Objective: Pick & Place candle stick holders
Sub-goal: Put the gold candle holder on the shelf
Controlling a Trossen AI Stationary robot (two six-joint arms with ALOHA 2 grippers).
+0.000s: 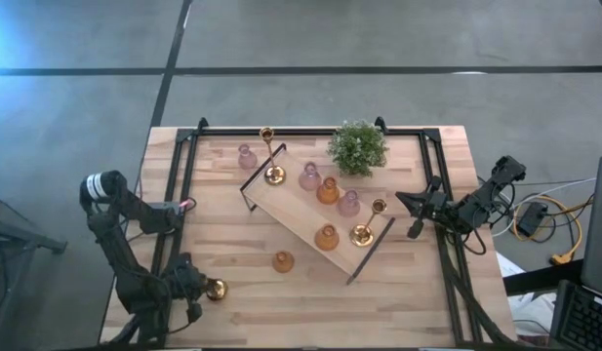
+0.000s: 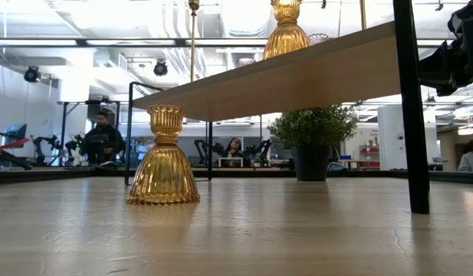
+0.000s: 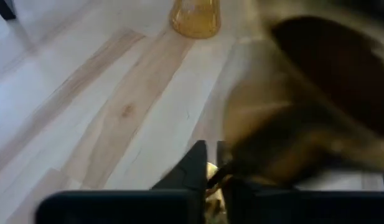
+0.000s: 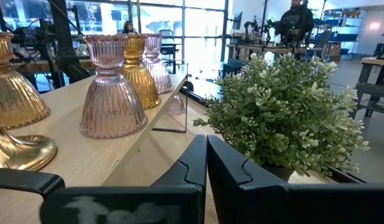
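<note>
A small gold brass holder [image 1: 216, 289] is at my left gripper [image 1: 205, 289] near the table's near left corner; the gripper is shut on it. In the left wrist view the holder is a large brass blur [image 3: 304, 118]. An amber glass holder [image 1: 283, 261] stands on its wide base on the table nearby, and a pink one [image 1: 247, 156] stands at the far left. The wooden tray [image 1: 291, 216] carries two pink, two amber and two tall gold holders. My right gripper [image 1: 412, 216] is shut and empty at the tray's right end. My left gripper pinches a thin brass part of the gold holder [image 3: 211, 171] between its two nearly closed fingers, coming at a slant from the table's left side. The blur hides which part this is. Most of the holder lies beyond the fingertips, and I cannot tell whether it rests on the table.
A green potted plant [image 1: 357, 146] stands at the table's far edge beside the tray, close ahead of my right gripper [image 4: 206, 155]. A black frame [image 1: 188, 185] runs round the tabletop. Bare wood lies between the tray and the near edge.
</note>
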